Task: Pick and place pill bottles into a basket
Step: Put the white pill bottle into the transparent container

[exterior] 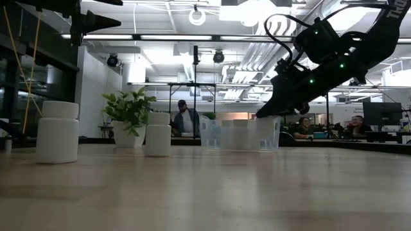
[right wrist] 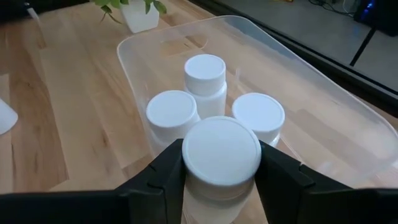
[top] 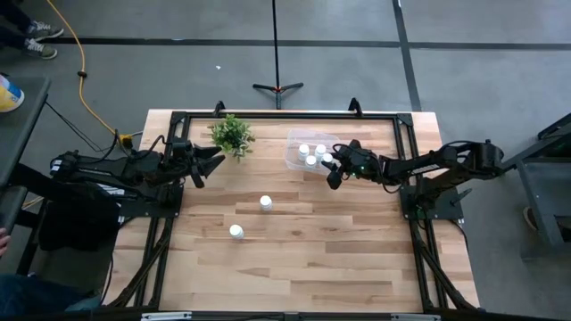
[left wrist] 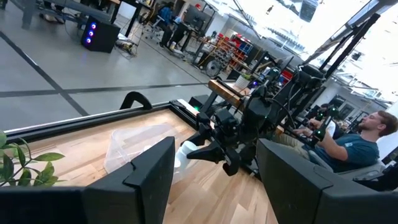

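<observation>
The basket (top: 310,152), a clear shallow bin, sits at the table's far right beside my right gripper (right wrist: 221,180). Three white pill bottles (right wrist: 205,74) (right wrist: 172,112) (right wrist: 258,115) stand upright on its floor. My right gripper is shut on a fourth bottle (right wrist: 221,155) over the basket's end nearest the right arm. Two more bottles (top: 265,202) (top: 235,232) stand upright on the wood mid-table. My left gripper (top: 212,165) hangs open and level at the table's left, next to the plant, with nothing between its fingers. My right gripper pinches the pill bottle between its two fingers (right wrist: 166,177), one on each side, just below the white cap (right wrist: 221,149). The fingers slant down from the table's right side. The bottle stands upright with its cap up; its bottom is hidden, so whether it rests on the basket I cannot tell.
A small green potted plant (top: 232,135) stands at the far left, close to my left gripper. A black frame (top: 285,114) runs along the table's far and side edges. Bare wood lies across the near half of the table.
</observation>
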Motion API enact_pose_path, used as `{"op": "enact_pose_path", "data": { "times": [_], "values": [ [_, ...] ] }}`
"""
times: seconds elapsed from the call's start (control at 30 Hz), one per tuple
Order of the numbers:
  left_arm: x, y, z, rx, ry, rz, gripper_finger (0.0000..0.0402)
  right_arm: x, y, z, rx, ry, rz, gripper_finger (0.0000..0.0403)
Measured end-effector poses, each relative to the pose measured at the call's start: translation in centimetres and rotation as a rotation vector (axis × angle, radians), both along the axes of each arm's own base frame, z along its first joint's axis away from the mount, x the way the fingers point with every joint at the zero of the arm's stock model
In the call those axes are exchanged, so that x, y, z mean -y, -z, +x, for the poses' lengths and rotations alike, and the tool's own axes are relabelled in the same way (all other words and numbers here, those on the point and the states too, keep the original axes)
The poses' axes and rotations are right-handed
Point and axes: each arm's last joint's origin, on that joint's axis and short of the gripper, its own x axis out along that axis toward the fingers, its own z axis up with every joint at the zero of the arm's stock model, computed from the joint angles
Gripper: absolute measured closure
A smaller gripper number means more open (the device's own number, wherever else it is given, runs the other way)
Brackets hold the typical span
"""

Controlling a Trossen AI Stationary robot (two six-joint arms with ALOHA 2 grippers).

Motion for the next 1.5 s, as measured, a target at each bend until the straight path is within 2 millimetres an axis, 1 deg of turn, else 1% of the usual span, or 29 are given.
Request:
{"op": "enact_pose_path", "data": {
  "times": [0.2, 0.33, 0.47, 0.57, 0.73, 0.87, 1.03, 1.2, 1.37, 1.5],
  "values": [
    [0.0, 0.0, 0.0, 0.000, 0.000, 0.000, 0.0142, 0.1, -0.2, 0.0, 0.024, 0.032, -0.008, 0.0247],
    [0.0, 0.0, 0.0, 0.000, 0.000, 0.000, 0.0142, 0.1, -0.2, 0.1, 0.031, 0.037, -0.005, 0.0255],
    [0.0, 0.0, 0.0, -0.005, 0.000, 0.001, 0.0142, 0.1, -0.2, 0.0, 0.040, 0.056, 0.002, 0.0255],
    [0.0, 0.1, 0.0, -0.010, 0.000, 0.001, 0.0142, 0.3, -0.4, 0.0, 0.071, 0.112, 0.014, 0.0252],
    [0.0, 0.2, 0.0, -0.020, -0.001, 0.003, 0.0142, 0.3, -0.6, 0.2, 0.112, 0.123, 0.015, 0.0255],
    [0.0, 0.2, 0.0, -0.019, -0.001, 0.003, 0.0142, 0.3, -0.6, 0.2, 0.111, 0.099, 0.021, 0.0255],
    [0.0, 0.2, 0.0, -0.019, -0.001, 0.003, 0.0142, 0.3, 0.3, 0.4, 0.075, 0.096, 0.028, 0.0251],
    [0.0, 0.2, 0.0, -0.019, -0.007, 0.003, 0.0142, 0.4, 0.9, 0.8, 0.064, 0.077, 0.033, 0.0255],
    [0.0, 0.2, 0.0, -0.018, -0.007, 0.001, 0.0142, 0.3, 0.9, 0.8, 0.057, 0.062, 0.006, 0.0249],
    [0.0, 0.2, 0.0, -0.015, -0.007, -0.004, 0.0142, 0.4, 0.9, 0.9, 0.038, 0.037, -0.009, 0.0253]
  ]
}}
